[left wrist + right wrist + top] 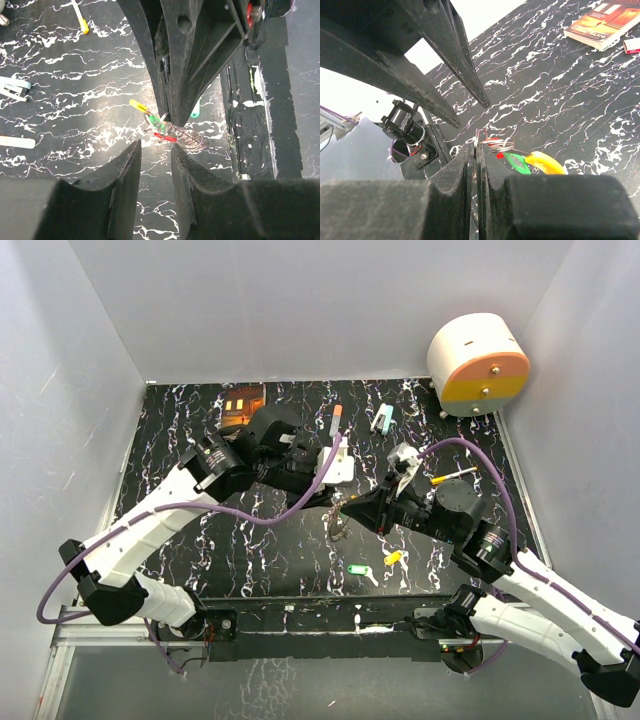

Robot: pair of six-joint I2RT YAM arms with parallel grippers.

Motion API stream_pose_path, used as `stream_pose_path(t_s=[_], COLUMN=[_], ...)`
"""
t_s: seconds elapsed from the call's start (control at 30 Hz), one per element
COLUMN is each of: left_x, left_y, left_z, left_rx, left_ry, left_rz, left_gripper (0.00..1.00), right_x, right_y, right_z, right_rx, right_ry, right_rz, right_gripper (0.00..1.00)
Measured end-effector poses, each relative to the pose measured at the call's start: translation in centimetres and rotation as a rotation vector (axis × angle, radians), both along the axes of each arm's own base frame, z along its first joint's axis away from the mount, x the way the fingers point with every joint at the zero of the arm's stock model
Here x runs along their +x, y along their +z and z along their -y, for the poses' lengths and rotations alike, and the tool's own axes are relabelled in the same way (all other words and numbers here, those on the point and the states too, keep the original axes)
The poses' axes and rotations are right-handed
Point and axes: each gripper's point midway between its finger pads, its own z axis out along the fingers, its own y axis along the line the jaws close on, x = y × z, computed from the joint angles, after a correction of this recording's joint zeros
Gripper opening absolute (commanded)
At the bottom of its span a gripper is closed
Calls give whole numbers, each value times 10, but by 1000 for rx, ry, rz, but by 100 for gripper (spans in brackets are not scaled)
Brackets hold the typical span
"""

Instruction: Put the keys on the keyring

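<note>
Top view: you have bright, even overhead light, and only soft, faint shadows fall on the table. Left wrist view: the left gripper reads dark and soft-focused at your lower edge; the keyring throws small glints. Right wrist view: upper left blown out white; the right gripper blurred, near black; marbling beyond is sharp.

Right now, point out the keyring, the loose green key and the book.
keyring [192, 141]: left wrist view, on its silvery coil.
green key [358, 569]: top external view, on its green head.
book [605, 22]: right wrist view, on its cover.
</note>
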Motion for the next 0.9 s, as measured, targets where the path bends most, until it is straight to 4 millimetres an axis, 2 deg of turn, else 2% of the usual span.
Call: stream_pose_path(t_s=[0.33,0.6,0.9], left_x=[9,13,2], left_y=[-31,-24,-22], left_z=[-8,0,4], left_rx=[42,1,-24], left_ry=[33,27,-26], left_rz=[43,68,36], left_gripper=[29,28,24], right_x=[-3,-4,-4], right_y=[2,2,4], right_z=[0,-1,-1], right_rx=[12,14,20], right_ry=[12,17,16], right_rz=[-10,-14,-12], right_gripper=[8,8,8])
